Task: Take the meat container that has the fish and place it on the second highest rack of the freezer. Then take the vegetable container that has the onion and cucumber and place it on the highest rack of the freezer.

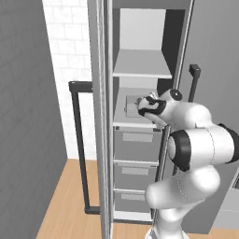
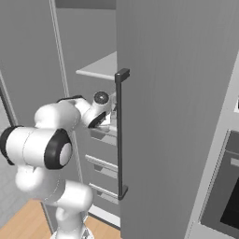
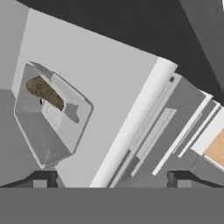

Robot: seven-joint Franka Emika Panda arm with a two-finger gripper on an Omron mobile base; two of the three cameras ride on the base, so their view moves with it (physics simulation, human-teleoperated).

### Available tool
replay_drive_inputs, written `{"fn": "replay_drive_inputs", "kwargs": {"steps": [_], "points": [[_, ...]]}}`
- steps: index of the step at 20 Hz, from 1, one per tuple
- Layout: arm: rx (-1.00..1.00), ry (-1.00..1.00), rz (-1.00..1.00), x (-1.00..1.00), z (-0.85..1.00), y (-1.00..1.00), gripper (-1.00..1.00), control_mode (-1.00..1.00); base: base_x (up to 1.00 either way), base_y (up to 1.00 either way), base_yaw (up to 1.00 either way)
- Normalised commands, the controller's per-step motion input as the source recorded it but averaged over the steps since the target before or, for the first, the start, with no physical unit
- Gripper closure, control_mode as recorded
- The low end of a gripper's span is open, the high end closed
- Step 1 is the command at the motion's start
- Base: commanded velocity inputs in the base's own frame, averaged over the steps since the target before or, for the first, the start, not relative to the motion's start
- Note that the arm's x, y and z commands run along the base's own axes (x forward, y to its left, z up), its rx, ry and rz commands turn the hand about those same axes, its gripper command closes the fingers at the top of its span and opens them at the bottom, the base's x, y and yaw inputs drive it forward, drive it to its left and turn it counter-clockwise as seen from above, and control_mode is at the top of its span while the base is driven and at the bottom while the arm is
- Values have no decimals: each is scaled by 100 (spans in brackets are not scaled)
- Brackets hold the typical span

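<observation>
The meat container (image 3: pixel 50 127), a shallow grey tray with the dark brown fish (image 3: pixel 45 91) in it, sits on a white rack (image 3: pixel 109 87) inside the open freezer (image 1: pixel 140 32). In the left base view that container (image 1: pixel 132 104) rests on the second rack from the top. My gripper (image 3: pixel 111 179) is open with nothing between its fingers. It hovers just off the tray's near corner, and the left fingertip (image 3: pixel 41 179) is closest to it. In the left base view the gripper (image 1: pixel 141 108) reaches in over that rack.
The highest rack (image 1: pixel 142 65) is bare. Grey drawers (image 1: pixel 136 144) stack below the racks. The closed door on the right, with its dark bar handle (image 2: pixel 121 135), stands close beside my wrist. Another dark handle (image 1: pixel 79 144) is on the left. A black oven front (image 2: pixel 224 196) is at the far right.
</observation>
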Motion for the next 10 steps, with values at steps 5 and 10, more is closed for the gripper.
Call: {"fn": "replay_drive_inputs", "kwargs": {"steps": [5, 10], "points": [[-61, -27, 52, -81, 100, 0, -100, -100, 0, 0, 0], [-62, -30, 50, -87, 95, -2, -100, -100, 0, 0, 0]]}}
